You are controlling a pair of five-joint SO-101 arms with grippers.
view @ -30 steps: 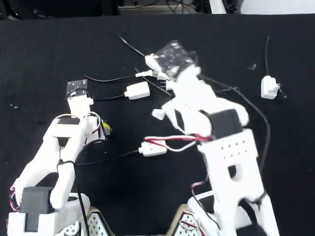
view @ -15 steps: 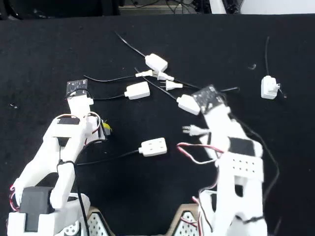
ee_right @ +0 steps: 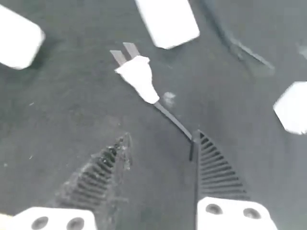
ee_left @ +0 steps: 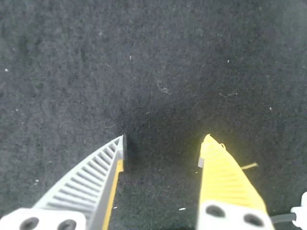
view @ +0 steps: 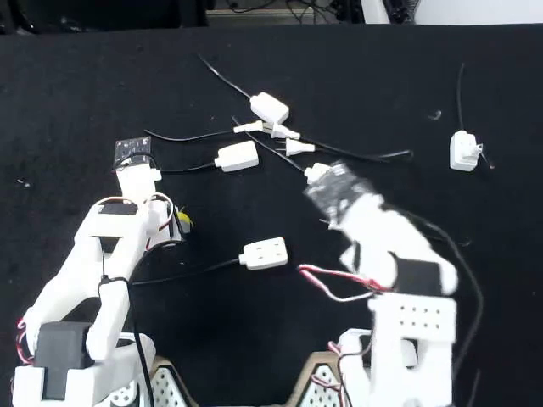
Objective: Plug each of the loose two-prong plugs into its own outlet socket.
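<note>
Meanwhile, over the black bench (view: 76, 76), the right end effector (ee_right: 161, 135) hung low with its two ribbed fingers apart, gripping nothing. A thin black cord (ee_right: 172, 120) ran across the cloth toward one of its fingertips. That cord led from a white two-prong plug (ee_right: 137, 74) lying flat just ahead of the fingertips. The prongs pointed away from the end effector past a white socket block (ee_right: 168, 19), close to it but not touching. Two more white pieces lay off to either side of the plug: a rounded block (ee_right: 17, 43) and an edge block (ee_right: 292, 112) cut by the frame. The left end effector (ee_left: 163, 139) hovered over bare cloth, its grey finger and yellow finger spread wide with nothing between them. From the high view, the left arm (view: 110, 246) stood at the left side of the bench. The middle socket (view: 237, 156) lay just beyond it toward the centre, trailing a black cord. An upper socket (view: 270, 108) sat farther back, and two small loose plugs (view: 297, 147) lay on the cloth between it and the right arm (view: 399, 280). A lower socket (view: 265, 253) rested between the two arms. A far socket (view: 463, 150) lay well apart from the rest, near the right side of the bench.
</note>
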